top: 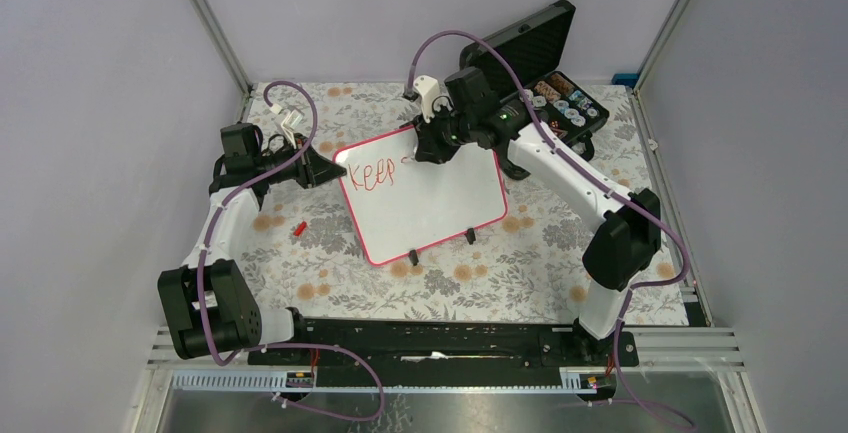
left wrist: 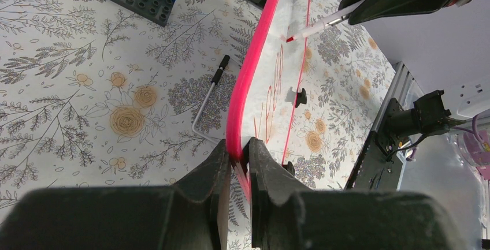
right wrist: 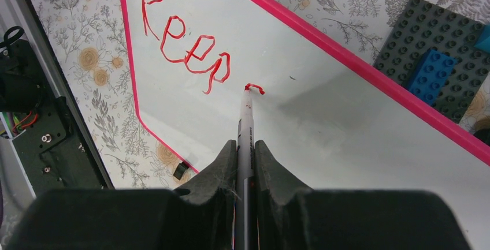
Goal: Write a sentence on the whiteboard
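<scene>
The whiteboard (top: 430,203) stands tilted on the flowered cloth, white with a pink frame (left wrist: 254,59) and small black feet. My left gripper (top: 335,165) is shut on its left edge; in the left wrist view the jaws (left wrist: 238,152) pinch the pink rim. My right gripper (top: 432,148) is shut on a white marker (right wrist: 245,129), whose red tip touches the board. The sentence (right wrist: 188,48) reads "Keep" in red, with a short new stroke (right wrist: 255,88) at the tip. The marker (left wrist: 315,28) also shows in the left wrist view.
An open black case (top: 540,53) with small items stands at the back right. A small red cap (top: 299,227) lies left of the board. The board's wire stand and a dark grey brick plate with a blue brick (right wrist: 433,71) lie beyond the board's far edge.
</scene>
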`<state>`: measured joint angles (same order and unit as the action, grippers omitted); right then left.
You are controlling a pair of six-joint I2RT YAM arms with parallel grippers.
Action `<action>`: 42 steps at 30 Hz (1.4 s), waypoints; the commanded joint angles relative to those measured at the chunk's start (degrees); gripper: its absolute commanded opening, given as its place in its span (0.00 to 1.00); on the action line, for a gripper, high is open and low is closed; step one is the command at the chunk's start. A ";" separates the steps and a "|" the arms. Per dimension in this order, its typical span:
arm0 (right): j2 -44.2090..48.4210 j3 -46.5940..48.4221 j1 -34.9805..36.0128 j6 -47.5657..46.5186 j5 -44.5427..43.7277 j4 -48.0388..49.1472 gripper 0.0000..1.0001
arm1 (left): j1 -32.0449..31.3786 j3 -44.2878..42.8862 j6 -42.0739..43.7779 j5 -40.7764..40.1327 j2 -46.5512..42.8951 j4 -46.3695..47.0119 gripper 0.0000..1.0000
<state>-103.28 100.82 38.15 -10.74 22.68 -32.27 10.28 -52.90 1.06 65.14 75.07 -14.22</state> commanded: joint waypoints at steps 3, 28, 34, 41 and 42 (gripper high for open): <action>1.58 -1.99 0.44 -1.24 0.22 0.77 0.00 | -0.73 -0.80 3.60 -0.84 -0.63 1.80 0.00; 4.97 -1.58 -0.71 -2.77 -0.44 -0.96 0.00 | -0.89 -0.83 3.64 -0.93 -0.71 1.75 0.00; 5.54 0.69 -2.08 -2.44 0.11 -0.99 0.00 | -0.99 -0.88 3.59 -0.94 -0.80 1.74 0.00; 3.53 2.89 -2.60 -2.38 -0.11 -0.79 0.00 | -0.96 -0.80 3.68 -1.00 -0.89 1.74 0.00; 3.27 3.19 -2.58 -2.21 -0.07 -0.74 0.00 | -1.04 -0.80 3.68 -1.05 -0.89 1.74 0.00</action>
<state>-100.84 100.71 35.79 -12.64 22.11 -33.82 10.17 -52.90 1.08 65.17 75.07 -14.17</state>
